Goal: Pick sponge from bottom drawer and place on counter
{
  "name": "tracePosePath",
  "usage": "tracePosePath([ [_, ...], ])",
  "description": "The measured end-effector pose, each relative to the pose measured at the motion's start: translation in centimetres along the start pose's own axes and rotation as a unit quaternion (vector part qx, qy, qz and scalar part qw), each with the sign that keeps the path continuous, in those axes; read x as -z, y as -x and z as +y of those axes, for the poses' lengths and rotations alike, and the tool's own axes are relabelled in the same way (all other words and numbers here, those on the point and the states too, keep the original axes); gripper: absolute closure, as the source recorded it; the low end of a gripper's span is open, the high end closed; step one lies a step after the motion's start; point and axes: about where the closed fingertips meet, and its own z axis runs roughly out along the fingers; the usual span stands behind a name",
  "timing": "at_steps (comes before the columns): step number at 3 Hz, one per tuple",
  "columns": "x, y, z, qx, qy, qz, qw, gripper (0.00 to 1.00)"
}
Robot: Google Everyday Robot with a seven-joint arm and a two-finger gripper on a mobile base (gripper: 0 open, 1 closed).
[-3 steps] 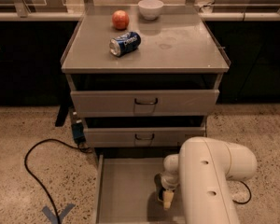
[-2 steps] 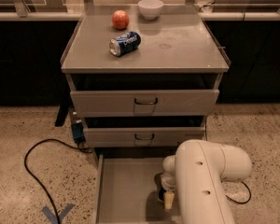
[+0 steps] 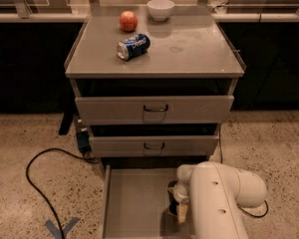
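My gripper (image 3: 179, 210) is low in the bottom drawer (image 3: 134, 203), at its right side, beside the dark sponge (image 3: 172, 197); whether it grips it, I cannot tell. I should lift straight up, avoiding the upper drawers (image 3: 154, 108), then reach the desk (image 3: 189, 49).

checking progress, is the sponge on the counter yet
No, what lies on the counter is an apple, a white bowl and a tipped soda can, and the gripper is down in the open bottom drawer.
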Motion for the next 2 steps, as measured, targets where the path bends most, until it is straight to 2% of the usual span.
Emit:
tracePosePath([
  [1,0.22,-0.21,-0.41,0.034,-0.001,0.002,0.9994,0.19],
  [2,0.20,-0.20,-0.40,0.034,-0.001,0.002,0.9994,0.41],
])
